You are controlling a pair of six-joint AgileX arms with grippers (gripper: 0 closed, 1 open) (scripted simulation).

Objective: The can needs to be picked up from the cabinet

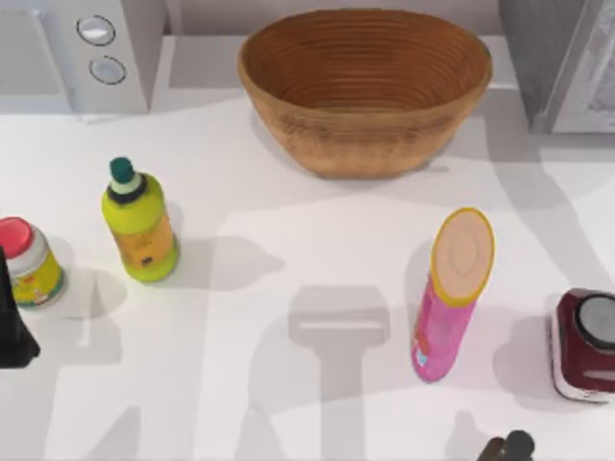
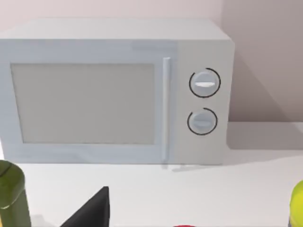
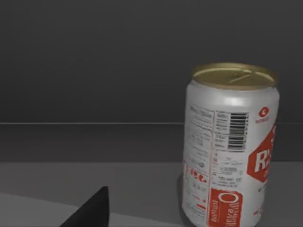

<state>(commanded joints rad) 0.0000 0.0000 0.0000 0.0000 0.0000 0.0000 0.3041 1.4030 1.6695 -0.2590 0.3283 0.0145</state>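
- A silver and red can (image 3: 229, 146) with a gold lid is seen upright on a dark grey cabinet shelf (image 3: 94, 179) in the right wrist view, with a dark wall behind it.
- One dark fingertip of the right gripper (image 3: 92, 210) is seen near the can, apart from it; whether the jaws are open or closed cannot be told.
- The left arm (image 1: 14, 322) is seen at the left edge of the white counter (image 1: 288, 403), just beside a red-capped jar (image 1: 29, 261); the state of its jaws cannot be told.
- A white microwave (image 2: 118, 92) with two round dials is faced in the left wrist view; it stands at the back left corner of the counter.
- A wicker basket (image 1: 365, 91) sits at the middle of the back edge.
- A yellow-green bottle (image 1: 140, 223) stands right of the jar.
- A pink tube (image 1: 450, 296) with a yellow rim stands toward the right, and a dark red box (image 1: 584, 346) lies at the right edge.
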